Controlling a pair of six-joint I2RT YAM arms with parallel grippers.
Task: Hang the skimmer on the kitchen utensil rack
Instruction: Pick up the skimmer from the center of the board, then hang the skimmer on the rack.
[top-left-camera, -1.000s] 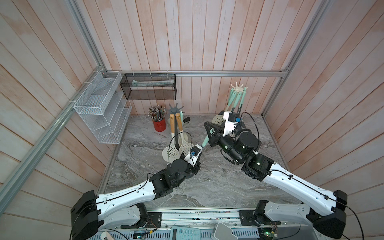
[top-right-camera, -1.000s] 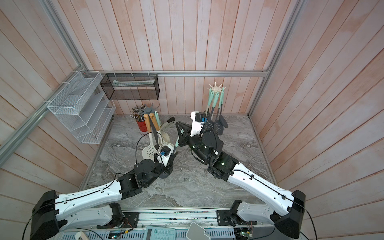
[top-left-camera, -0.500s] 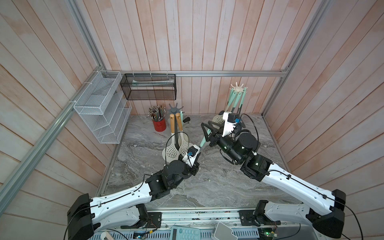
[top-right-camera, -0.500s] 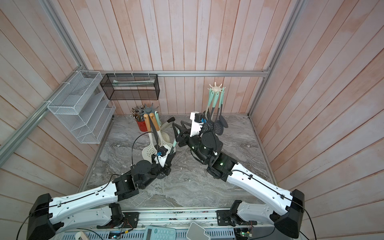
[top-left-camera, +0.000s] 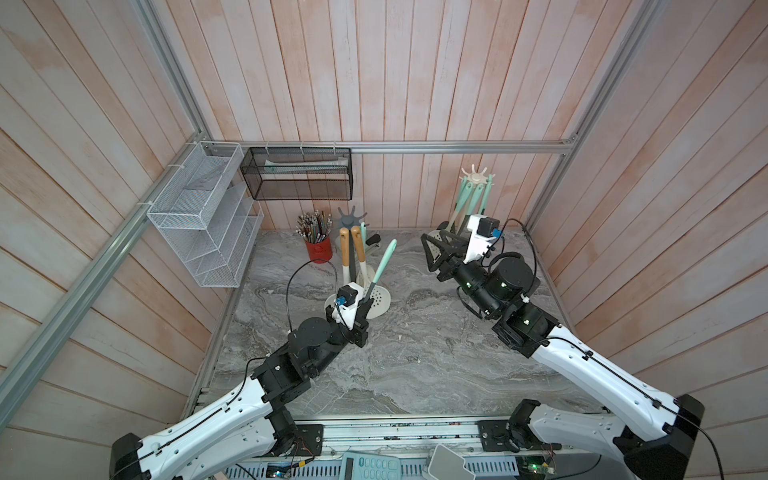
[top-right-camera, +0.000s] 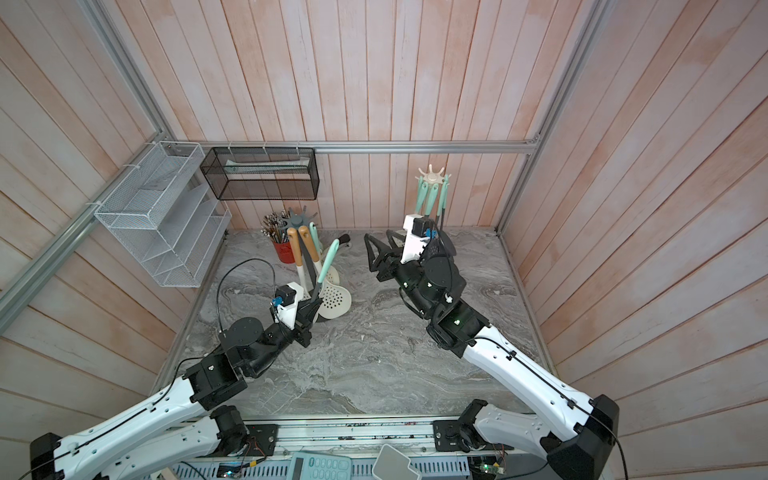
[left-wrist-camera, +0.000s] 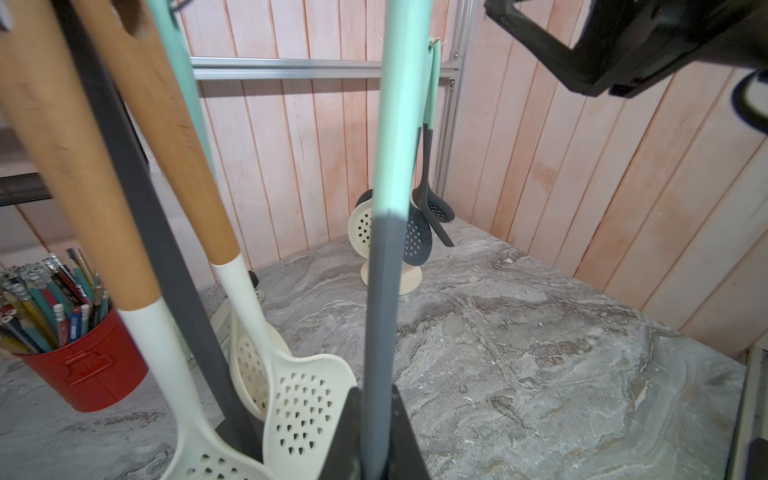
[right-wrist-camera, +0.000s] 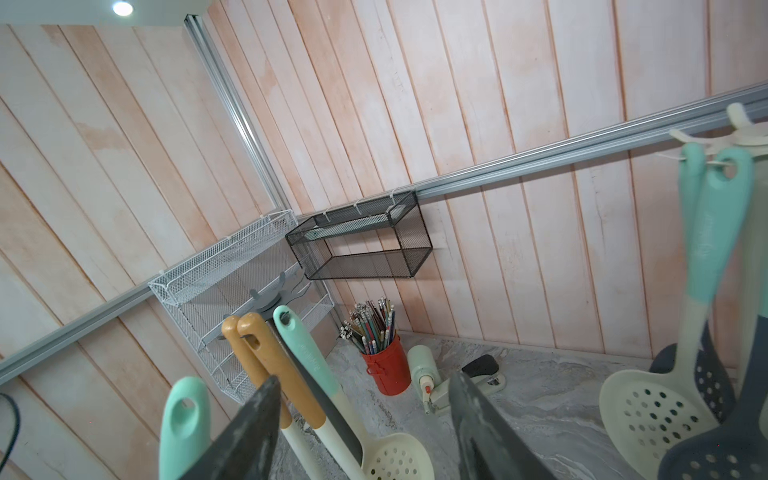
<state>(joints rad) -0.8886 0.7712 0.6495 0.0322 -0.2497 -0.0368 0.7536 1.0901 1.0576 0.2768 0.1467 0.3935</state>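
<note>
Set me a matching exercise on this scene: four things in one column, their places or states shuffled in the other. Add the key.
Things
1. left gripper
2. right gripper
3. red cup
4. black basket

Places or states
A. hangs from the rail on the back wall
B. open, empty
C. stands on the table, full of pencils
D. shut on the skimmer

Pairs: 1-D, 2-B, 3-C, 4-A
</note>
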